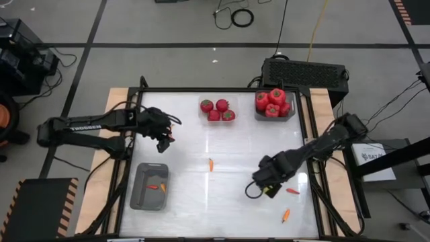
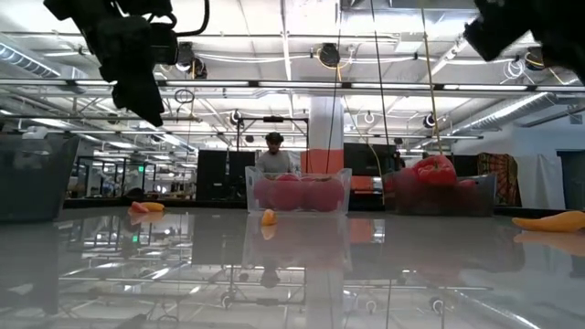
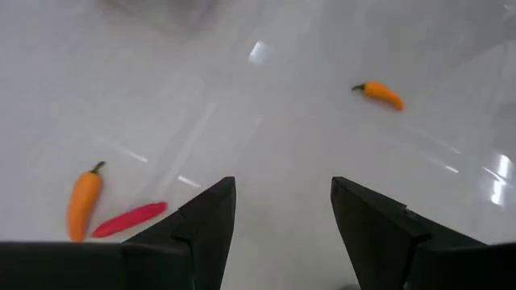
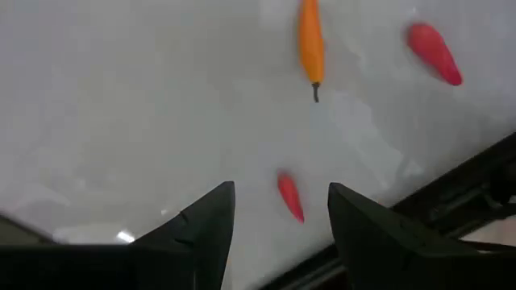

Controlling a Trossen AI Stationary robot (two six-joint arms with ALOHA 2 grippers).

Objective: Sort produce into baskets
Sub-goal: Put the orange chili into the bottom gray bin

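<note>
Lying loose near the worktop's right front corner, a small red pepper (image 4: 290,197) shows only past the right gripper (image 4: 278,217), its fingers parted and empty above it. Overhead, a grey plastic tray (image 1: 149,186) by the left edge holds two peppers; the left gripper (image 3: 282,213) hovers open, empty.

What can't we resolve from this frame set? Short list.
- High view: right end effector finger state, too small and dark against its own arm.
- Low view: count of red bell peppers in the grey plastic tray; tray wall and front fruits hide the rest.
- High view: contents of the near-left grey tray beyond two small pepper pieces; too small to type.
</note>
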